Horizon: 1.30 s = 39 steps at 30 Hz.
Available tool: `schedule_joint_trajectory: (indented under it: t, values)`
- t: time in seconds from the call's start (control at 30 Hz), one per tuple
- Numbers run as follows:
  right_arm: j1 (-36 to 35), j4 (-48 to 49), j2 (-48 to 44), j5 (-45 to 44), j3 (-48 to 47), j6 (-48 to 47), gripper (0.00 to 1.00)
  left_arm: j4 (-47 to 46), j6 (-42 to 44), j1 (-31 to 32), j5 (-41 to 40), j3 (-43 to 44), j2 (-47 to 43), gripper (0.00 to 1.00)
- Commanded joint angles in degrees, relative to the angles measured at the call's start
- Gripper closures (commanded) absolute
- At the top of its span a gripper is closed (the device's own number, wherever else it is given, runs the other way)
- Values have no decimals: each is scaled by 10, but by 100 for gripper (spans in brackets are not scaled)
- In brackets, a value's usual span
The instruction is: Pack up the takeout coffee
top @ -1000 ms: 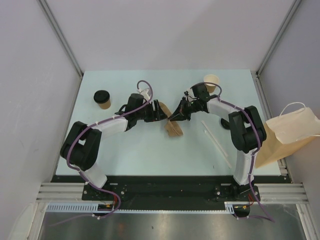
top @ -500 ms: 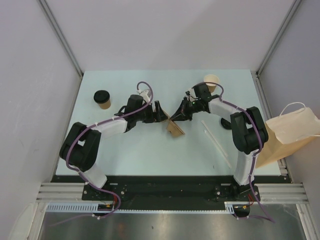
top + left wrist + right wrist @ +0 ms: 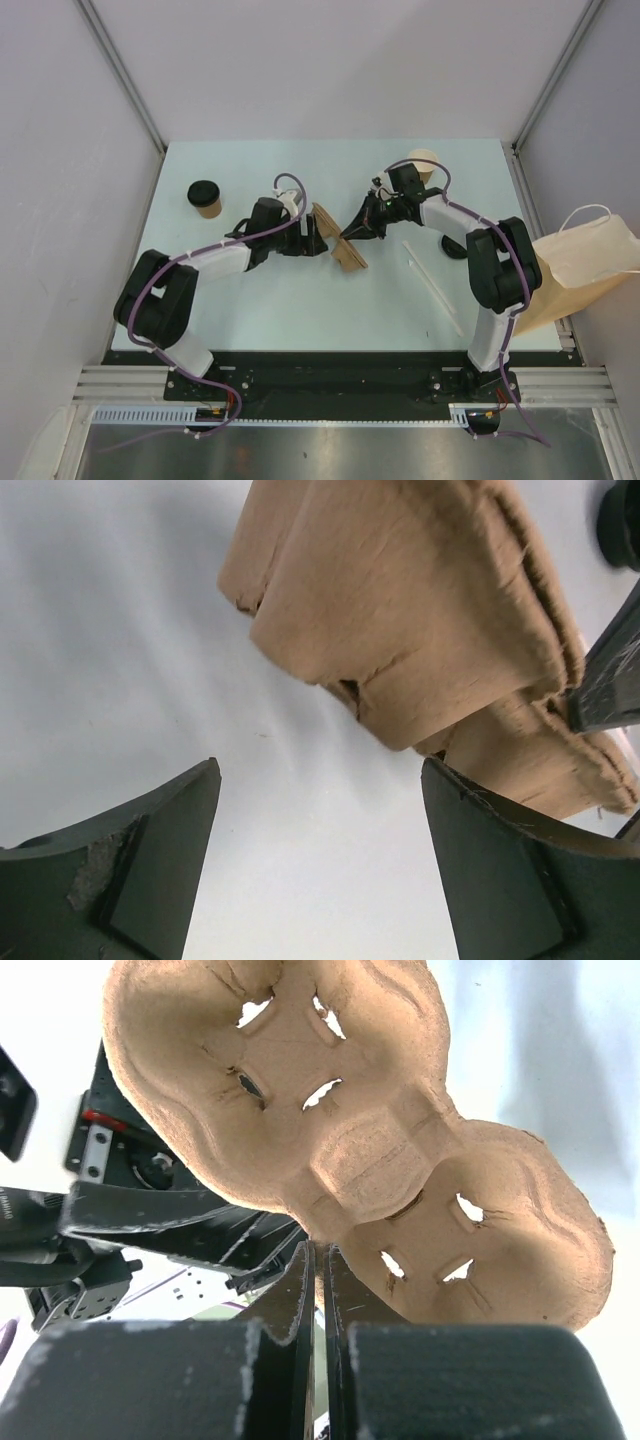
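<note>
One kraft paper cup with a black lid (image 3: 204, 198) stands at the table's far left. A second cup, open-topped (image 3: 424, 163), stands at the back, partly hidden behind my right arm. The brown cardboard cup carrier (image 3: 349, 256) stands tilted on its edge at the table's middle. My right gripper (image 3: 352, 231) is shut on the carrier's rim, and the right wrist view shows the jaws (image 3: 322, 1250) pinching the carrier (image 3: 350, 1140) between its two cup holes. My left gripper (image 3: 318, 238) is open just left of the carrier. In the left wrist view the carrier (image 3: 420, 630) is ahead of that gripper (image 3: 320, 770), with nothing between the fingers.
The tall brown paper bag with white handles (image 3: 583, 262) leans over the table's right edge. A thin white stick (image 3: 433, 285) lies on the table right of centre. A small dark object (image 3: 452, 249) shows beside my right forearm.
The left gripper has opened wider. The right gripper has kept the carrier tilted on edge.
</note>
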State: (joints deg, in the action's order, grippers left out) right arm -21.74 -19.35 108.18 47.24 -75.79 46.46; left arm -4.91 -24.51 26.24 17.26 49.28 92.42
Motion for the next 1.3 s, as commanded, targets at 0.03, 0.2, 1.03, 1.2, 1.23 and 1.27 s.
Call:
schedule_joint_trajectory:
  t: [0.03, 0.2, 1.03, 1.2, 1.23, 1.27]
  values:
    - [-1, 3, -33, -6, -6, -12, 100, -35, 14, -1, 34, -25, -43, 13]
    - [-5, -2, -29, -11, -6, -14, 100, -67, -38, 0, 80, -21, -55, 13]
    - [-25, 2, -27, -4, -6, -11, 100, -57, -54, -1, 41, 12, -30, 11]
    - [-26, 5, -29, 6, -6, -7, 100, -47, -47, -2, 22, 17, -22, 12]
    - [-26, 5, -29, 7, -6, -5, 100, -44, -45, -2, 19, 18, -21, 12]
    - [-27, 7, -30, 8, -6, -4, 100, -41, -44, -2, 16, 18, -19, 12]
